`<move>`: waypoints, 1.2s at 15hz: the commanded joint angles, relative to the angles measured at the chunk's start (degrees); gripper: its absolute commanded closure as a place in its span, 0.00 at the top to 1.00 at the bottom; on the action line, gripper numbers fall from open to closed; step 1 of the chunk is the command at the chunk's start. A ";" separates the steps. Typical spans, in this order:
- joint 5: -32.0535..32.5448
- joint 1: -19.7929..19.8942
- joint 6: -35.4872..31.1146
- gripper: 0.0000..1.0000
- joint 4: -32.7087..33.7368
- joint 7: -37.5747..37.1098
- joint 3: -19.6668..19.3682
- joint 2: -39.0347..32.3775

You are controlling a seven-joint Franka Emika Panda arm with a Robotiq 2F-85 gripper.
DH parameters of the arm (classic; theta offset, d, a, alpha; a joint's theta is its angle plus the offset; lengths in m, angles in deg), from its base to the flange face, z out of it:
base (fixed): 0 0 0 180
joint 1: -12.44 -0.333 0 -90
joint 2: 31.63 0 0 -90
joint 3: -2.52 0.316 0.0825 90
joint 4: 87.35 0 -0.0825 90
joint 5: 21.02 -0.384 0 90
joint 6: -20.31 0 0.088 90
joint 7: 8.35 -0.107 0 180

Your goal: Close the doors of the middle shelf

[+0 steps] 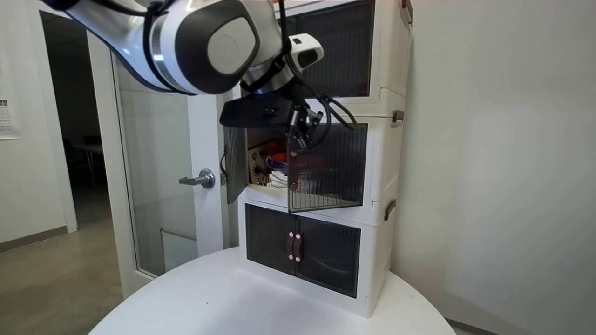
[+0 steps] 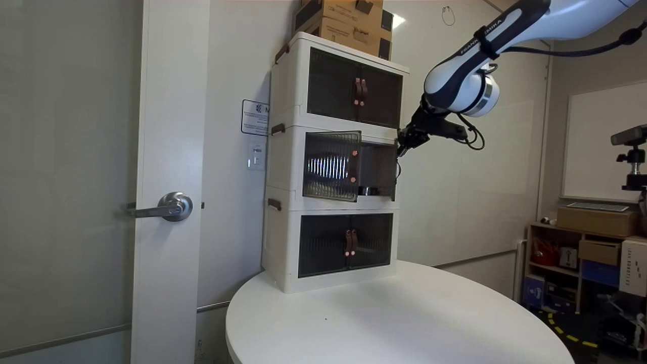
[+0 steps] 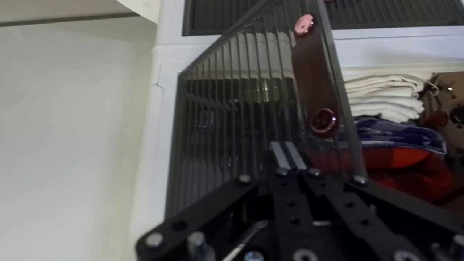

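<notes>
The middle shelf of a white cabinet has two dark ribbed doors, both standing ajar. The right door is partly open; in an exterior view it is nearly edge-on, and in the wrist view its panel and brown strap handle fill the middle. The left door stands swung outward and also shows in an exterior view. My gripper is shut and empty, its tips together before the right door's panel near the handle. In both exterior views it is by that door's upper free edge. Contact is unclear.
Inside the middle shelf are folded white cloths, a blue cloth and a red item. Closed compartments stand above and below. The cabinet stands on a round white table. Cardboard boxes sit on top.
</notes>
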State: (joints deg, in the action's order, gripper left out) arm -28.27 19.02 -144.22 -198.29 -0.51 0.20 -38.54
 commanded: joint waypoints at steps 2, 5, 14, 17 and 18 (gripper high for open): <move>-10.60 0.45 -3.64 0.00 1.57 10.31 4.89 -0.45; -13.54 0.59 -5.33 0.00 2.00 14.43 6.53 -1.17; -11.37 -0.39 -21.53 0.00 3.80 11.26 4.33 -11.06; -12.42 -1.48 -26.99 0.00 5.60 9.23 3.09 -14.38; -12.62 -1.73 -28.00 0.00 6.44 8.74 2.87 -15.36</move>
State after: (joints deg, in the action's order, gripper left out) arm -39.61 18.89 -168.33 -195.91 10.08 4.45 -50.15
